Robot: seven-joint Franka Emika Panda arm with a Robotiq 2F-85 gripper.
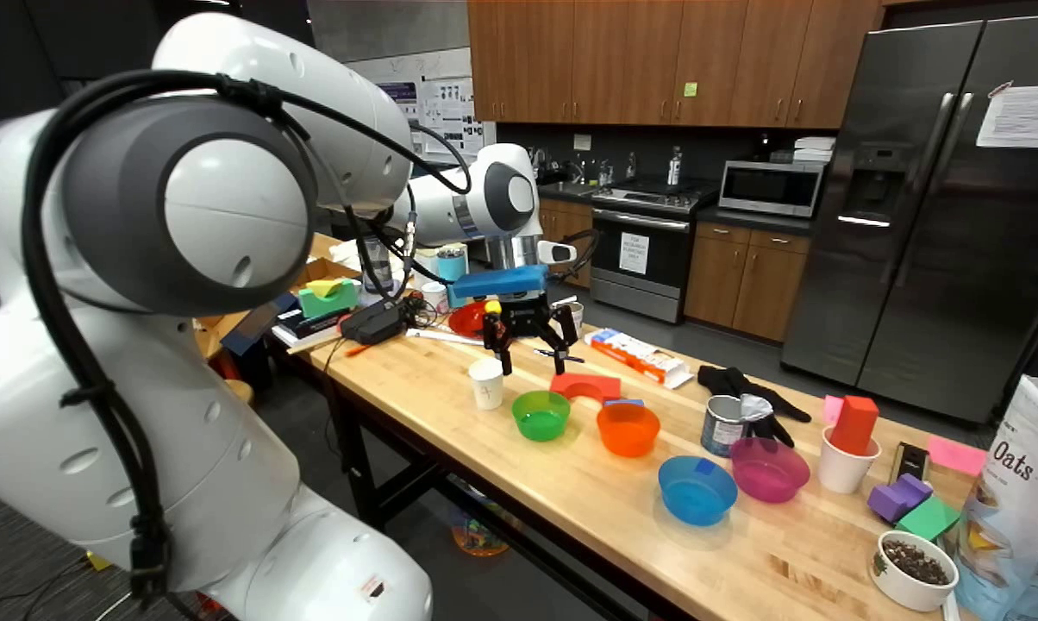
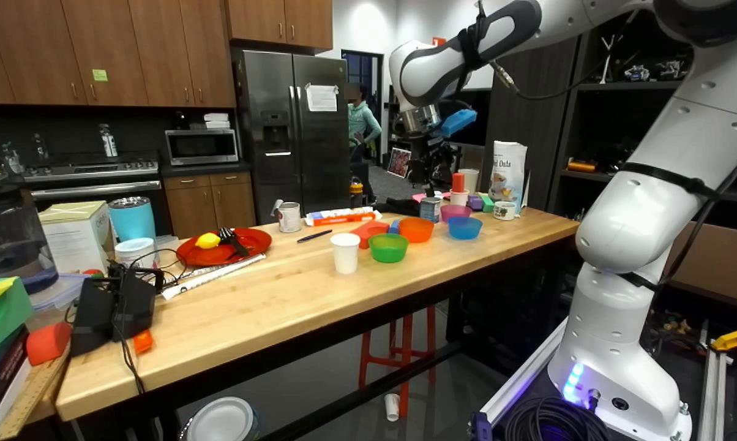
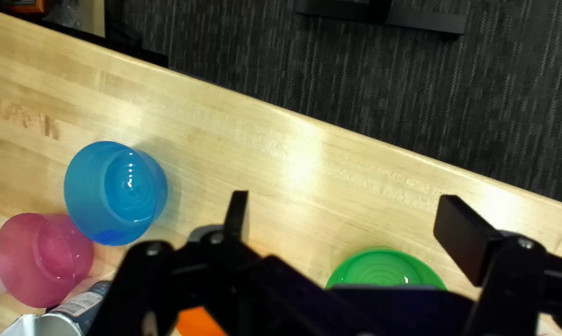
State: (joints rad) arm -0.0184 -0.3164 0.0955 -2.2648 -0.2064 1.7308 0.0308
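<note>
My gripper (image 1: 534, 369) is open with nothing between its fingers. It hangs above the wooden table and also shows in an exterior view (image 2: 428, 177) and the wrist view (image 3: 344, 200). In the wrist view a green bowl (image 3: 386, 270) lies below, partly hidden by the gripper body; it stands on the table in an exterior view (image 1: 541, 418). An orange bowl (image 1: 628, 431) is beside it, mostly hidden in the wrist view. A blue bowl (image 3: 117, 186) and a pink bowl (image 3: 43, 261) stand farther along. A white paper cup (image 1: 486, 384) stands beside the green bowl.
A red arch block (image 1: 588, 386), an orange-and-white box (image 1: 640, 355), a tin can (image 1: 722, 424) and a black glove (image 1: 756, 392) lie behind the bowls. A cup holding a red block (image 1: 853, 424) and an oats bag (image 1: 1015, 492) stand at one end. A red plate (image 2: 255, 242) is toward the other.
</note>
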